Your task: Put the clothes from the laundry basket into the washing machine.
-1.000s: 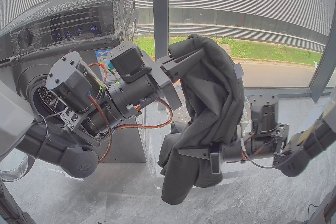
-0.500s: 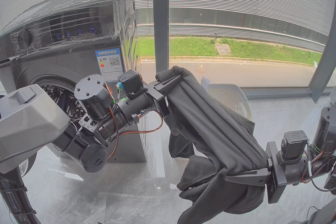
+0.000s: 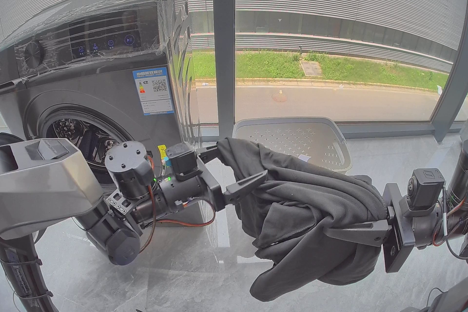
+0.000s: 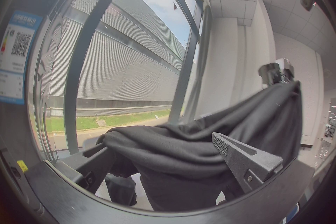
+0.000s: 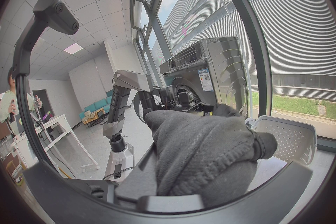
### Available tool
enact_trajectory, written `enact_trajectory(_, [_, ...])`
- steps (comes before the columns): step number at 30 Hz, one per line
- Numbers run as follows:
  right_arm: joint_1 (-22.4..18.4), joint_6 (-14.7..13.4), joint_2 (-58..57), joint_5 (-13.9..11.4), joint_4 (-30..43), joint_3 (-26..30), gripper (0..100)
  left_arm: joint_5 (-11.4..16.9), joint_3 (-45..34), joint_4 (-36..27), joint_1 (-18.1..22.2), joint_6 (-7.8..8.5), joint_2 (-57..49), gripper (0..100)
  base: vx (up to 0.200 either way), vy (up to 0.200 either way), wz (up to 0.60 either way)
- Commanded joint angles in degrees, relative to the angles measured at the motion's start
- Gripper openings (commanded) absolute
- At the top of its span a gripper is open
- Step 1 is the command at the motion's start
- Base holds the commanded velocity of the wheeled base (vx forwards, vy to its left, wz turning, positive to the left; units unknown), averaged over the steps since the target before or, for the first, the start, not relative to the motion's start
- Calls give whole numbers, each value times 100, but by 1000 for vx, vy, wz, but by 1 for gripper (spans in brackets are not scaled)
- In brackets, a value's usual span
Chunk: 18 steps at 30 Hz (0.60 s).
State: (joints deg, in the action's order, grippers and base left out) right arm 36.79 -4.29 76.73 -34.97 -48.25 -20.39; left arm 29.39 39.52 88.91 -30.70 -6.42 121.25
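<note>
The left arm has dropped and the right has risen. A second ago the left gripper (image 3: 241, 161) held its end of the dark cloth (image 3: 302, 201) high, level with the label on the washer (image 3: 97, 84). The cloth then hung in a long fold down to the right gripper (image 3: 336, 218). Now the left gripper sits low, just right of the washer's front corner and about level with the lower half of the drum mouth (image 3: 80, 137). The right gripper has swung out well to the washer's right. The cloth is slung nearly level between them and sags in a loose bag under the right end, clear of the floor.

The left jaws stand wide, with the cloth lying across and over them rather than pinched. The right jaws are nearly shut: the cloth is clamped between the fingers. The left end therefore looks carried by draping, not by a clamp, and a quick swing could slip it off.

With the left arm down, the basket (image 3: 292, 125) has come into sight behind the cloth, right of the washer and by the window. The drum mouth stands open with nothing across it.

I judge the lift out of the washer as done and the carry toward the basket as the step in hand. The cloth has to go into the basket.
</note>
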Motion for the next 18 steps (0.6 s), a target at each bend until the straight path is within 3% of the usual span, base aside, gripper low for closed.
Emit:
enact_trajectory(1, [-269,-10,-17,-1,0,-44,0,849,-867,83,591,273,-391,100,0,0,0])
enact_trajectory(5, [-330,-107,-9,17,-9,-52,0,1772,-1447,83,925,634,-866,100,0,0,0])
enact_trajectory(8, [-339,-107,0,26,-9,-61,0,2211,-1887,74,934,880,-1235,100,0,0,0])
enact_trajectory(13, [-339,-116,9,43,0,-61,0,2317,-2361,65,943,994,-1499,100,0,0,0])
enact_trajectory(16, [-339,-116,9,105,0,-105,0,2334,-2537,65,1365,1152,-1446,100,0,0,0])
enact_trajectory(18, [-339,-116,9,105,0,-114,0,2369,-2449,74,1391,1187,-1481,100,0,0,0])
